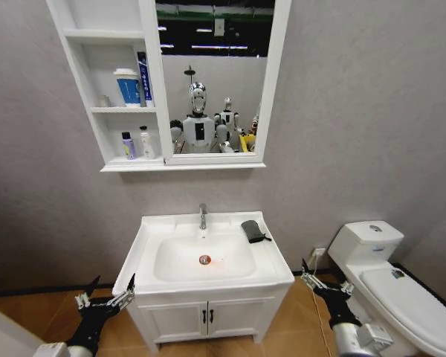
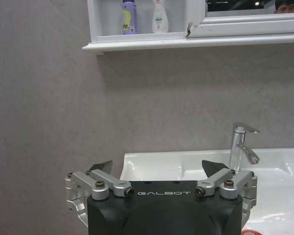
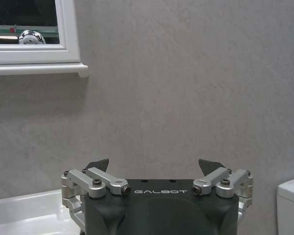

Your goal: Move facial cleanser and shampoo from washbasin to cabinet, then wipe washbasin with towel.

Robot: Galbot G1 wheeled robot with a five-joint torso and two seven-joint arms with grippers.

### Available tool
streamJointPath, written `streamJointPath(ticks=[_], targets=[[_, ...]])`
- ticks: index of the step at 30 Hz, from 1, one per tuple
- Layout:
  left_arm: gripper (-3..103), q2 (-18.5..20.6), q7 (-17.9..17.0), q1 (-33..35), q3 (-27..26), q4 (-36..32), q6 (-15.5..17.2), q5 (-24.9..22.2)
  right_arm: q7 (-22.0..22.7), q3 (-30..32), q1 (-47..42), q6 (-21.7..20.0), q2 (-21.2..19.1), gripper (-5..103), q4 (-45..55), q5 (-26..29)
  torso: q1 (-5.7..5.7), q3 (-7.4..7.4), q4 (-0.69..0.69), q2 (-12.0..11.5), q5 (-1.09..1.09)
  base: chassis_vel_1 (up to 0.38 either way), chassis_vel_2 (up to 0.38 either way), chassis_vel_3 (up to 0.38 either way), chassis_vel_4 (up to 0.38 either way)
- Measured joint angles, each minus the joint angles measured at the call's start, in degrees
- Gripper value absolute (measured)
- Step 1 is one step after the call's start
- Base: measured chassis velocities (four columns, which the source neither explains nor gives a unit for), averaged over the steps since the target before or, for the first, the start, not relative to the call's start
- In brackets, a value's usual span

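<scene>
Both hands hang wide open — left hand [image 1: 106,289] and right hand [image 1: 307,271] flanking the washbasin [image 1: 156,230], towel [image 1: 253,230] on its rim.

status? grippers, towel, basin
Left gripper and right gripper low beside vanity, jaws open, empty. Towel on washbasin rim, untouched. Nothing blocking.

The left gripper [image 2: 158,169] had a black body marked GALBOT. Behind its dark fingertips [image 2: 102,166] sat silver links with black screws. The right gripper [image 3: 153,167] looked identical.
</scene>
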Motion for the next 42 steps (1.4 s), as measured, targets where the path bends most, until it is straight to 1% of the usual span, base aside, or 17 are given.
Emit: streamJointPath(ticks=[4,6,7,9,11,12,14,17,22,24,26,27,28,31,33,38,42], targets=[[100,0.0,0.0,0.0,0.0,0.0,0.0,0.0,0.0,0.1,0.7,-1.4,-0.9,100,0.1,0.5,0.06,0.02,0.01,0.0,0.01,-0.205,0.240,0.232,-0.235],[100,0.0,0.0,0.0,0.0,0.0,0.0,0.0,2.1,-0.3,2.9,-6.5,-3.2,100,0.2,2.9,0.10,0.03,-0.01,0.0,-0.02,-0.168,0.201,0.087,-0.103],[100,0.0,0.0,0.0,0.0,0.0,0.0,0.0,2.1,-0.3,2.9,-6.5,-3.2,100,0.2,2.9,0.10,0.03,-0.01,0.0,-0.02,-0.151,0.160,0.048,-0.047],[100,0.0,0.0,0.0,0.0,0.0,0.0,0.0,4.2,-0.7,8.6,-13.0,-9.4,100,-1.6,6.7,0.05,0.02,-0.03,0.0,0.00,-0.035,0.033,0.024,-0.016],[100,0.0,0.0,0.0,0.0,0.0,0.0,0.0,4.5,-0.8,10.1,-14.0,-11.0,100,-2.2,7.7,0.04,0.02,-0.02,0.0,-0.02,0.000,0.000,0.000,0.000],[100,0.0,0.0,0.0,0.0,0.0,0.0,0.0,4.8,-1.4,13.2,-16.1,-14.2,100,-3.7,10.0,-0.02,0.01,0.01,0.0,-0.01,0.072,-0.041,-0.047,0.048],[100,0.0,0.0,0.0,0.0,0.0,0.0,0.0,4.8,-1.8,14.8,-17.0,-15.6,100,-4.6,11.2,-0.04,0.00,0.02,0.0,-0.01,0.072,-0.040,-0.039,0.048],[100,0.0,0.0,0.0,0.0,0.0,0.0,0.0,3.7,-4.5,21.7,-20.7,-19.7,100,-10.2,16.4,-0.05,-0.01,0.00,0.0,-0.01,0.060,-0.042,-0.034,0.043],[100,0.0,0.0,0.0,0.0,0.0,0.0,0.0,3.2,-8.4,27.3,-22.4,-20.4,100,-16.0,19.7,-0.03,0.00,-0.02,0.0,0.00,0.010,-0.008,-0.007,0.006],[100,0.0,0.0,0.0,0.0,0.0,0.0,0.0,2.6,-13.1,33.3,-22.8,-20.0,100,-21.6,20.9,0.01,0.01,-0.01,0.0,0.00,0.000,0.000,0.000,0.000],[100,0.0,0.0,0.0,0.0,0.0,0.0,0.0,2.3,-14.9,35.7,-22.8,-19.7,100,-23.4,20.9,0.01,0.02,-0.01,0.0,0.00,0.000,0.000,0.000,0.000],[100,0.0,0.0,0.0,0.0,0.0,0.0,0.0,2.1,-17.7,39.6,-22.8,-19.0,100,-26.3,20.2,0.02,0.01,0.01,0.0,-0.01,0.000,0.000,0.000,0.000],[100,0.0,0.0,0.0,0.0,0.0,0.0,0.0,2.1,-17.7,39.6,-22.8,-19.0,100,-26.3,20.2,0.02,0.01,0.01,0.0,-0.01,0.000,0.000,0.000,0.000],[100,0.0,0.0,0.0,0.0,0.0,0.0,0.0,1.4,-23.6,45.7,-22.8,-17.0,100,-32.1,17.6,0.01,0.01,0.00,0.0,-0.02,0.000,0.000,0.000,0.000],[100,0.0,0.0,0.0,0.0,0.0,0.0,0.0,1.4,-24.3,46.3,-22.8,-16.7,100,-32.8,17.4,0.01,0.01,0.01,0.0,-0.02,0.000,0.000,0.000,0.000],[100,0.0,0.0,0.0,0.0,0.0,0.0,0.0,1.1,-29.7,50.3,-22.7,-12.9,100,-39.5,15.1,0.01,0.01,0.00,0.0,-0.03,0.000,0.000,0.000,0.000],[100,0.0,0.0,0.0,0.0,0.0,0.0,0.0,1.1,-30.8,51.5,-22.6,-10.9,101,-42.1,14.2,0.01,0.01,0.00,0.0,-0.01,0.000,0.000,0.000,0.000]])
